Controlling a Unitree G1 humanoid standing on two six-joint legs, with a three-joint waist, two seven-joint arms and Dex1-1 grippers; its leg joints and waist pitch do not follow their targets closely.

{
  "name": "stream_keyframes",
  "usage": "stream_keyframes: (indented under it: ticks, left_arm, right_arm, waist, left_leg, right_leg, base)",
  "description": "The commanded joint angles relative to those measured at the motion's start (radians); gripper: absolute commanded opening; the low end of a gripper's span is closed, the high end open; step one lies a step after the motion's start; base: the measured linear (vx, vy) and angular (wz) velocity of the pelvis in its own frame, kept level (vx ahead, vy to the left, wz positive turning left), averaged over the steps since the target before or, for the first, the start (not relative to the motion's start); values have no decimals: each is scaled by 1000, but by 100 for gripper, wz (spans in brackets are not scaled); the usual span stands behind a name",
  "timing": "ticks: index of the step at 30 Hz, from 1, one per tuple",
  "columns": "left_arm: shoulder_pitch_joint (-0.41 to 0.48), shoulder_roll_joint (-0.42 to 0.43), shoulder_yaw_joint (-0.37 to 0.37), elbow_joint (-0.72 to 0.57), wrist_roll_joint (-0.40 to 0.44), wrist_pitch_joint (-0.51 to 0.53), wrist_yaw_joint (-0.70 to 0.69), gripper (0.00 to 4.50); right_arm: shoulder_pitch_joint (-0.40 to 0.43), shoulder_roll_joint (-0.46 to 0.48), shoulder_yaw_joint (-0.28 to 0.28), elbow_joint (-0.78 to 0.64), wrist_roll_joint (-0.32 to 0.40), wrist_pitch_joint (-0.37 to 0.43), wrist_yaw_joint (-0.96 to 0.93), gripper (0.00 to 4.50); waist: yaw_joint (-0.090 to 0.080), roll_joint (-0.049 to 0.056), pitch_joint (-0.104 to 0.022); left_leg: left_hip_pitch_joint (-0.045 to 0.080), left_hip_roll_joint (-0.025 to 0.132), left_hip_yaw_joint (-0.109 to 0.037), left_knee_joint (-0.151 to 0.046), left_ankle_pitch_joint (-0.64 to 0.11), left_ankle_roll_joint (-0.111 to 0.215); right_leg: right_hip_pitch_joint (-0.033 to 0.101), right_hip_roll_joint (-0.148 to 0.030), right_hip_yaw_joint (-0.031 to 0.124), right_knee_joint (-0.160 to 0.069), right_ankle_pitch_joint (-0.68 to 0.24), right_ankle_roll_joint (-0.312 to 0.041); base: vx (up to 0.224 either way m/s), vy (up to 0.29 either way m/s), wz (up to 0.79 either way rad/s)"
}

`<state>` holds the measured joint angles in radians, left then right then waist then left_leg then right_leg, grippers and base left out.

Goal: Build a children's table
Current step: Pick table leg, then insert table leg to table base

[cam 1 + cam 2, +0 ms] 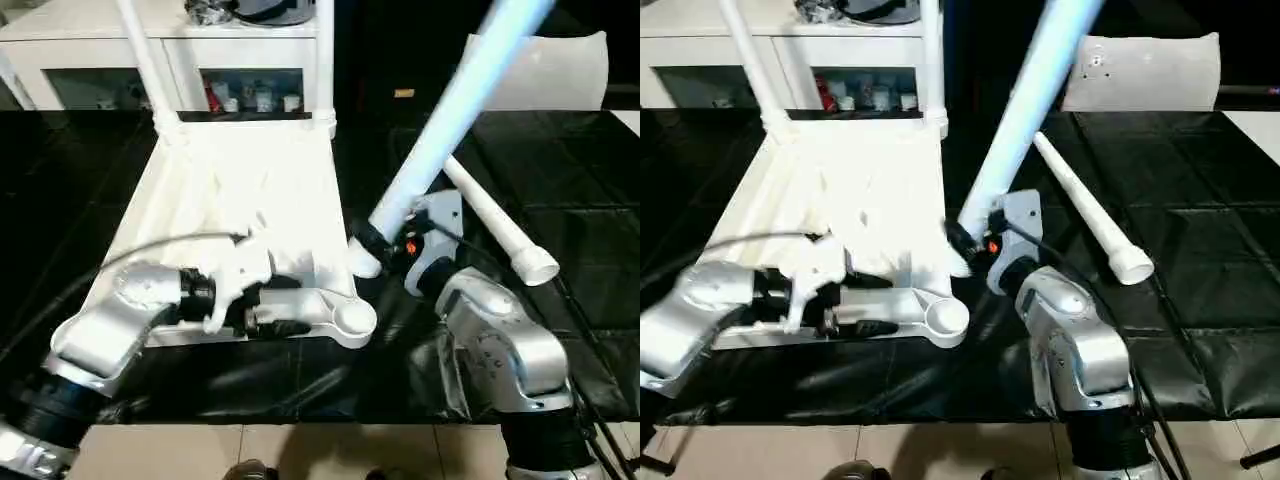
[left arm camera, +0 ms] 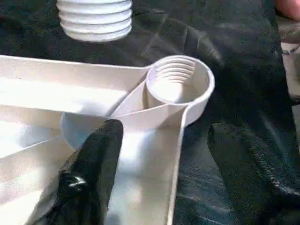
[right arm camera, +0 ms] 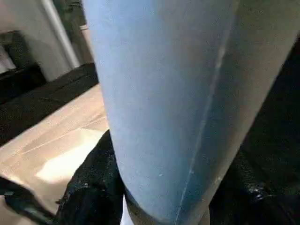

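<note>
Nearest you, the left gripper (image 1: 262,312) lies over the near rim of the table top (image 1: 250,190), which rests ribbed side up on the black-covered desk (image 1: 560,250), toward its left side. In the left wrist view one black finger (image 2: 91,168) sits inside the rim by a rib; this gripper is not clamped on the rim but standing apart. Just beside it, the near right corner socket (image 2: 180,84) is empty, its inner threads showing.

Right of that corner, your right gripper (image 1: 385,240) is closed around a leg (image 1: 455,110) near its threaded end (image 2: 96,18), which hangs just above and beside the empty socket. The leg slants up and away to the right.

Further right, a loose leg (image 1: 495,225) lies on the desk, wide end nearer you.

At the table top's far corners, two fitted legs (image 1: 150,65) stand upright. Behind them stands a white cabinet (image 1: 110,60).
</note>
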<state>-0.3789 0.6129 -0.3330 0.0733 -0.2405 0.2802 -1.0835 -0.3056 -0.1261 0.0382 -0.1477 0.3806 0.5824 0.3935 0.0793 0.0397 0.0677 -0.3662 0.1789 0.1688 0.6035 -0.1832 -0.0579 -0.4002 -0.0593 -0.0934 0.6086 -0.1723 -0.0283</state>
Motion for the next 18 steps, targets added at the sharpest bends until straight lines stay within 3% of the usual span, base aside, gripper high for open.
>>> stream_keyframes:
  ticks: [1,3,7,10,11,13,18]
  left_arm:
    - [-7,-4,-9,26,10,-21,-22,277]
    - [-19,2,-29,59,46,-49,-19,263]
    - [-27,-6,-37,124,66,-95,-39,245]
    - [-40,-12,-38,162,86,-121,-50,216]
    - [-41,-12,-37,164,87,-122,-49,216]
    - [-48,-17,-35,179,91,-126,-46,175]
    - [-74,-37,-45,232,101,-155,-66,141]
  right_arm:
    - [12,-13,2,-38,31,26,29,189]
    - [13,-28,9,-50,43,32,56,189]
    - [21,-58,19,-64,45,36,94,189]
    - [24,-74,18,-75,62,53,111,189]
    - [24,-75,18,-75,62,53,112,189]
    - [22,-80,23,-72,57,49,116,189]
    - [23,-90,33,-78,66,57,136,189]
  waist:
    - [-5,20,-75]
    - [-6,13,-74]
    - [-5,11,-75]
    - [-5,17,-74]
    - [-6,16,-74]
    - [-5,14,-75]
    - [-3,14,-77]
  left_leg:
    - [14,44,-22,-76,-257,-29]
    - [14,42,-21,-76,-259,-24]
    - [14,42,-21,-75,-249,-20]
    - [14,43,-22,-74,-250,-17]
    - [15,43,-21,-74,-252,-18]
    - [15,43,-22,-74,-253,-19]
    - [14,44,-21,-73,-242,-18]
  right_leg:
    - [51,-84,63,-85,-332,-112]
    - [51,-82,63,-90,-350,-106]
    - [51,-85,62,-93,-381,-87]
    - [49,-86,63,-94,-386,-95]
    - [48,-85,62,-95,-387,-94]
    - [49,-86,62,-94,-382,-98]
    - [51,-88,62,-91,-359,-110]
  base:
    - [0,0,0]
    - [0,0,0]
    - [0,0,0]
    - [0,0,0]
    - [0,0,0]
    - [0,0,0]
    - [0,0,0]
